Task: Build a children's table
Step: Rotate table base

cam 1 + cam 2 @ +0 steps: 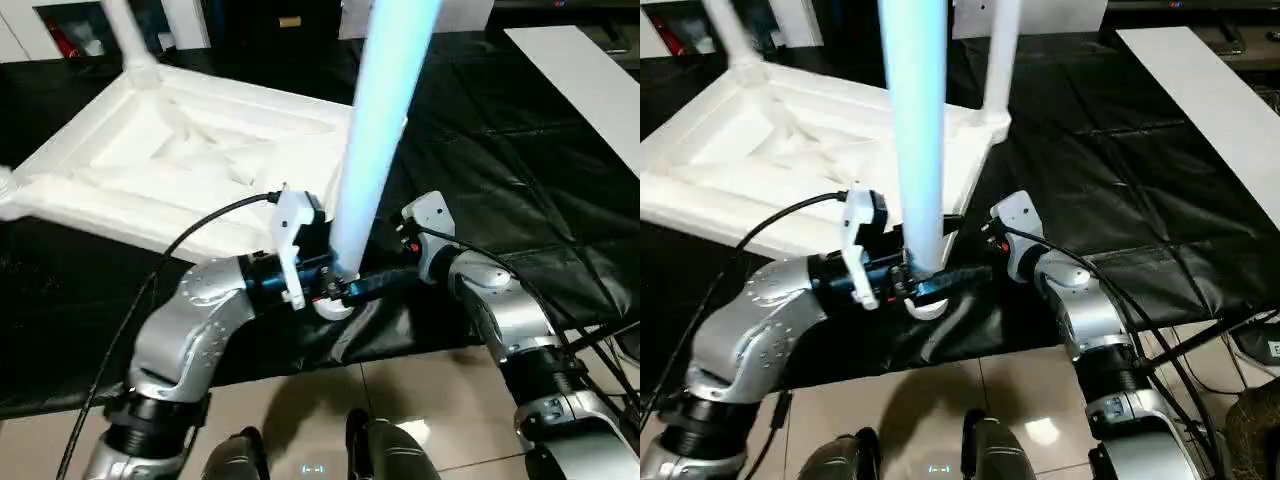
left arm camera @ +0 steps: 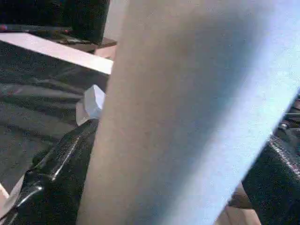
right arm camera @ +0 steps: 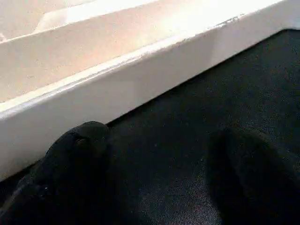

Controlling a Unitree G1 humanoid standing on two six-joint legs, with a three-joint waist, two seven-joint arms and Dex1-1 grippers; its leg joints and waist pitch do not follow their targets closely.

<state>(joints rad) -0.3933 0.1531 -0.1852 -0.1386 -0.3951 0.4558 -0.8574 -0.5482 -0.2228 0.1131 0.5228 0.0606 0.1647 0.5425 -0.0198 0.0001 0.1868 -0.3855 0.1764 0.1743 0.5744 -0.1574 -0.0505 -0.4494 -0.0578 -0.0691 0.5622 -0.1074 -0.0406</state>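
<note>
The children's table lies upside down on the black-covered work table, its ribbed underside (image 1: 190, 150) facing up. One white leg (image 1: 125, 30) stands in the far left corner socket and another (image 1: 1002, 55) in the far right one. A third leg (image 1: 380, 120) rises from the near corner socket (image 1: 335, 308). My left gripper (image 1: 338, 285) is open around this leg, well above the work table, with a black finger (image 2: 61, 159) on each side. My right gripper (image 3: 164, 183) is open with nothing between its fingers. It lies low over the black cover beside the top's edge (image 3: 117, 93), pointing at the leg's base.
The black cover (image 1: 500, 180) spreads out to the right of the table top. A long white board (image 1: 590, 80) lies at the far right. The work table's front edge runs just below my grippers, with tiled floor (image 1: 420, 400) beneath.
</note>
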